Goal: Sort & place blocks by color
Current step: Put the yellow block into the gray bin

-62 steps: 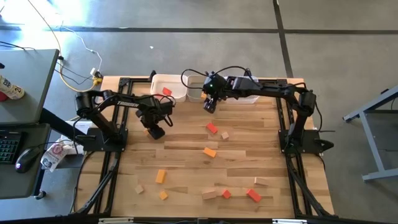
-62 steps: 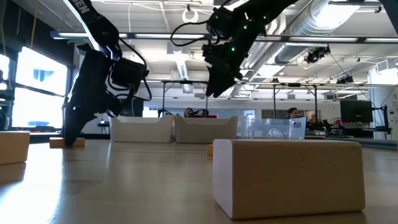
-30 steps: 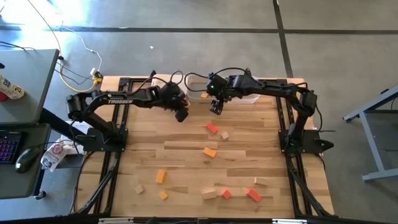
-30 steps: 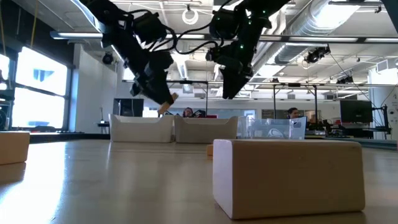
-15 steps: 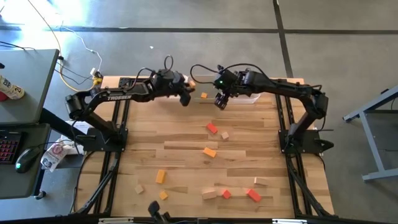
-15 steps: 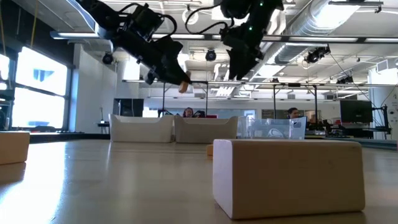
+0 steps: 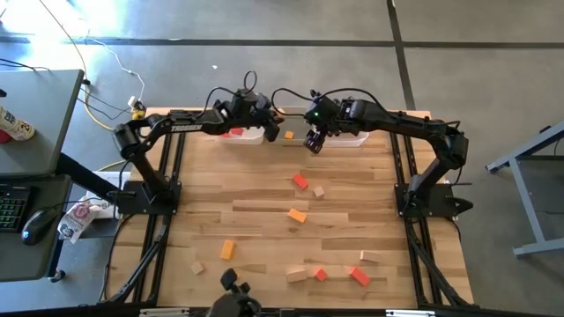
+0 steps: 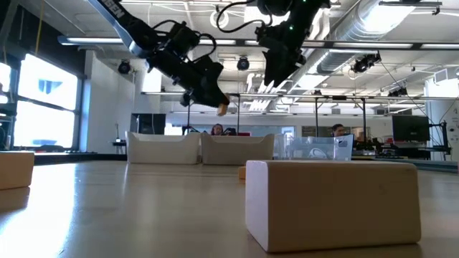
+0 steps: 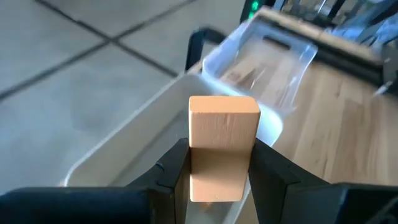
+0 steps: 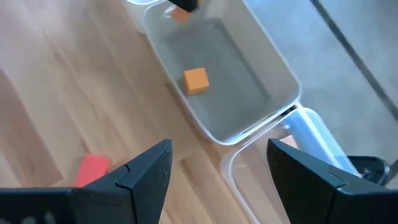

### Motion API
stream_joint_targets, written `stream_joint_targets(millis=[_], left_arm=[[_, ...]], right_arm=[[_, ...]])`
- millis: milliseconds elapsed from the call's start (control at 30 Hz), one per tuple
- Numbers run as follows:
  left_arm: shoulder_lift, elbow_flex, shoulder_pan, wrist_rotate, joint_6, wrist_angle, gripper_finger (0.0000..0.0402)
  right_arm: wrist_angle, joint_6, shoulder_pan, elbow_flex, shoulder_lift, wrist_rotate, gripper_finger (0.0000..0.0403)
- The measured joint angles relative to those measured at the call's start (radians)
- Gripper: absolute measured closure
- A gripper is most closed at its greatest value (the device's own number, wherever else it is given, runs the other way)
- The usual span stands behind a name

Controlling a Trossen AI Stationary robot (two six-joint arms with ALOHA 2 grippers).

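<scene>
My left gripper [image 7: 270,123] reaches to the far edge over the bins, shut on an orange wooden block [image 9: 222,146], which the low view also shows [image 8: 222,109]. Below it stand a white bin [image 7: 231,119] with a red block [image 7: 236,132] and a second white bin [image 10: 273,68] with an orange block [image 10: 196,81]. My right gripper [image 7: 313,143] hangs open and empty just right of it, high above the table [image 8: 276,77]. Several red, orange and pale blocks [image 7: 300,181] lie flat on the table. My left gripper pinches the orange block between its two fingers [image 9: 171,171] on two opposite side faces [image 9: 198,168]. Its far half sticks out past the fingertips. The fingers come from the table's left, slanting slightly down. The block is lifted clear, above a white bin's rim.
A clear bin [image 7: 354,138] stands right of the white ones on the far edge. Loose blocks lie mid-table [image 7: 297,214] and along the near edge [image 7: 359,276]. In the low view a big pale block [image 8: 330,204] fills the foreground. A desk [image 7: 26,132] stands left of the table.
My left gripper has carried the orange block toward the far edge and to the right, from in front of the bins to above them, and has tipped closer to level. My right gripper has risen a little and stays open.
</scene>
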Motion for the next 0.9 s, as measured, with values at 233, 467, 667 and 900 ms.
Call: stream_joint_targets(millis=[233, 467, 667, 900], left_arm=[[0.091, 0.067, 0.0, -0.002, 0.0, -0.097, 0.0294], [0.128, 0.069, 0.0, -0.007, -0.001, -0.124, 0.0284], [0.135, 0.069, 0.0, -0.009, -0.018, -0.127, 0.0247], [0.13, 0.069, -0.006, -0.009, 0.015, -0.129, 0.019]], right_arm=[[-0.023, 0.039, 0.0, 0.0, 0.0, -0.036, 0.0153], [-0.078, 0.121, 0.011, 0.0, 0.0, -0.114, 0.0153], [-0.084, 0.148, 0.054, -0.053, 0.001, -0.163, 0.0153], [-0.097, 0.175, 0.122, -0.107, 0.001, -0.167, 0.0153]])
